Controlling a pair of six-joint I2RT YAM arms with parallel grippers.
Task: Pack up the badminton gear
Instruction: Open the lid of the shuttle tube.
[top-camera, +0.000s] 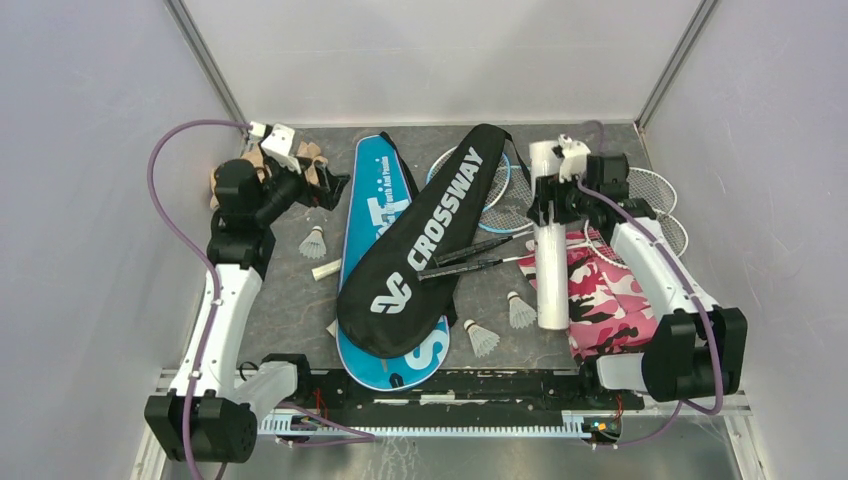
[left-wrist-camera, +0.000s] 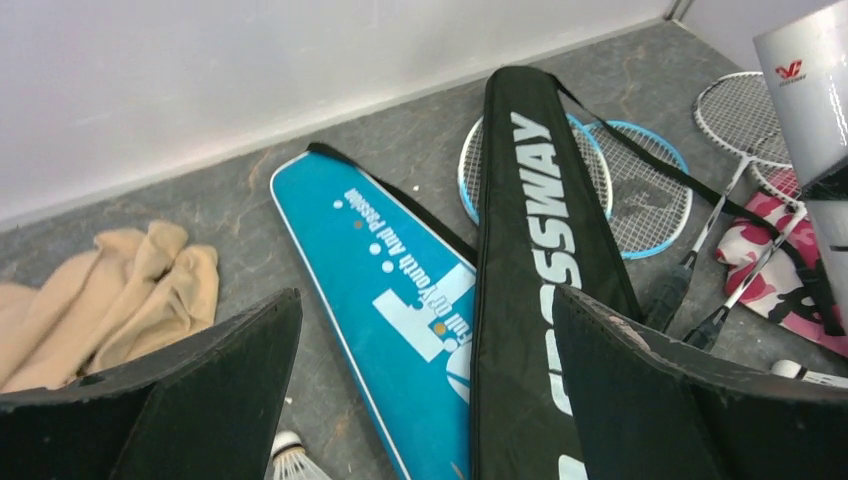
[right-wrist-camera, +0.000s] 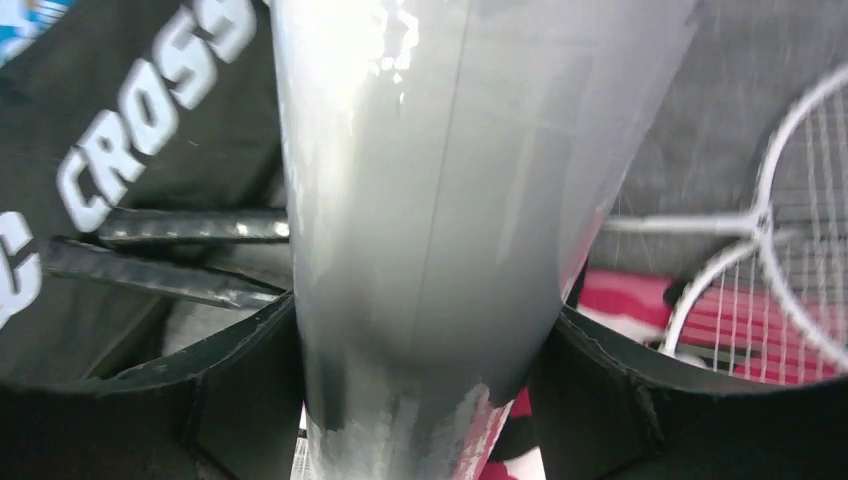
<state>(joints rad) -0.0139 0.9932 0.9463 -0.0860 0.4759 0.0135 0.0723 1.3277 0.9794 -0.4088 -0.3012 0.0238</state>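
The right gripper (right-wrist-camera: 427, 305) pinched the white tube (top-camera: 552, 285) near its far end (the near end lay by the pink cloth (top-camera: 610, 300)). The left gripper (left-wrist-camera: 425, 300) hung spread wide between the tan cloth (left-wrist-camera: 120, 290) and the blue cover (top-camera: 375, 195).

Dark grey mottled table (top-camera: 290, 305). Blue cover (top-camera: 380, 195) flat at centre, running near to far; black CROSSWAY cover (top-camera: 430, 240) laid diagonally over it. Tan cloth bundle (left-wrist-camera: 110, 290) at far left. One shuttlecock (top-camera: 313, 242) left of blue cover, short white stub (top-camera: 326, 270) near it. Second shuttlecock (top-camera: 481, 338) and third shuttlecock (top-camera: 520, 311) right of covers' near ends. Blue-framed racket (left-wrist-camera: 640, 200) partly under black cover; silver rackets (top-camera: 655, 190) far right, heads overlapping. Pink camouflage cloth (top-camera: 605, 300) near right, long white tube (top-camera: 552, 280) along its left edge
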